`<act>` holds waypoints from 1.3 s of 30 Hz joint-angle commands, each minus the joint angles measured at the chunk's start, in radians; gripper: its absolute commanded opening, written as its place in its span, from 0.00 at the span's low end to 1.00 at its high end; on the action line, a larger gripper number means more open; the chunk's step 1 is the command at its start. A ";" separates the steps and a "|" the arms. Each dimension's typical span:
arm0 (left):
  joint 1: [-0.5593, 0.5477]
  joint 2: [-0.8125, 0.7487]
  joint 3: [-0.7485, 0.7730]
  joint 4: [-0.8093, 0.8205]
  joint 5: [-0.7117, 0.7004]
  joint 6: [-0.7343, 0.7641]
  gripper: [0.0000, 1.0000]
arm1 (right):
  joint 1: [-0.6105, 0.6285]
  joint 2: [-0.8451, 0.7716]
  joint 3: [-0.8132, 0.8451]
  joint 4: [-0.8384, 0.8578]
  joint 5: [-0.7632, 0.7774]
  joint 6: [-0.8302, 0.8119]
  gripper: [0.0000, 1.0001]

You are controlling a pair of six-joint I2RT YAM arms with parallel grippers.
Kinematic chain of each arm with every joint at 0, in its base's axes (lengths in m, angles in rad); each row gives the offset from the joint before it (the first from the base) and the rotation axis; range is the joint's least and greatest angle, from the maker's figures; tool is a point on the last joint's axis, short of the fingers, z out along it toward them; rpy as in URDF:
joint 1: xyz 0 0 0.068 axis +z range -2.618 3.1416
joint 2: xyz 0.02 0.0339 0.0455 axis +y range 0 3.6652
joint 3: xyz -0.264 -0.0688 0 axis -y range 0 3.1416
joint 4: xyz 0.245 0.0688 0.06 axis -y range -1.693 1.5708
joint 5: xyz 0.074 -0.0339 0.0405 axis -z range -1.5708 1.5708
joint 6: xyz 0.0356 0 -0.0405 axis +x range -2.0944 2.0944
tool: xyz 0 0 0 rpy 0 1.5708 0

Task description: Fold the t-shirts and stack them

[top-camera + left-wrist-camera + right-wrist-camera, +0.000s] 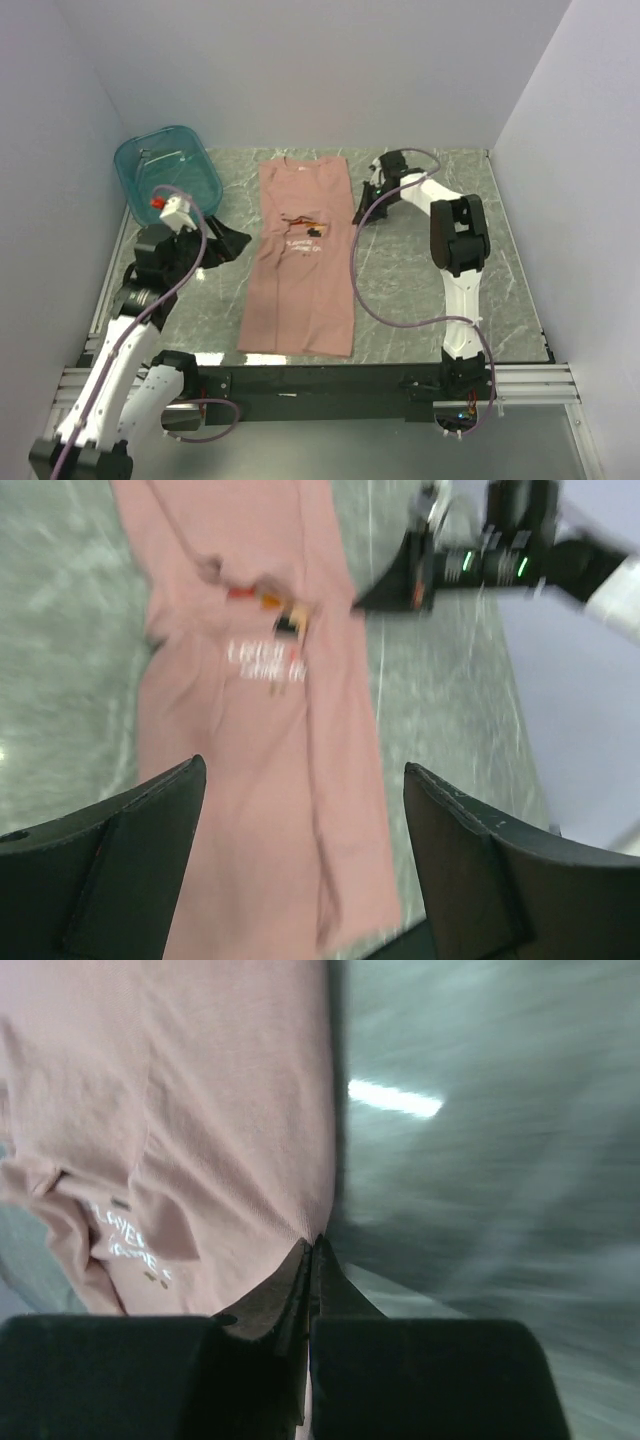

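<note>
Currently, my right gripper (312, 1260) pinches the right edge of the t-shirt (300, 270), left gripper (302, 780) wide open; the sides are already folded in, and that edge is only being straightened.

Worktop (430, 290): grey-green marbled slab, white walls on 3 sides, metal rail along near edge. Dusty-pink t-shirt (300, 290) lies flat approx mid-worktop, lengthwise, neck twd far wall, hem just short of near edge. Chest graphic + white txt face up. Outline is a long narrow strip w/ a few creases. Teal see-thru tub (165, 170) sits at far-L corner, apart from t-shirt.
</note>
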 commanded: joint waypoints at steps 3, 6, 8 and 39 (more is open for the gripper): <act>-0.039 0.175 0.007 0.133 0.247 0.068 0.85 | -0.157 0.059 0.179 -0.131 0.052 -0.126 0.00; -0.114 0.264 0.064 0.138 0.236 0.149 0.85 | -0.177 0.111 0.286 -0.200 0.038 -0.183 0.00; -0.176 0.316 0.120 0.129 0.223 0.213 0.85 | -0.197 0.142 0.357 -0.255 0.018 -0.206 0.04; -0.654 0.863 0.024 0.042 -0.301 -0.377 0.61 | -0.185 -0.608 -0.560 -0.235 -0.224 -0.795 0.52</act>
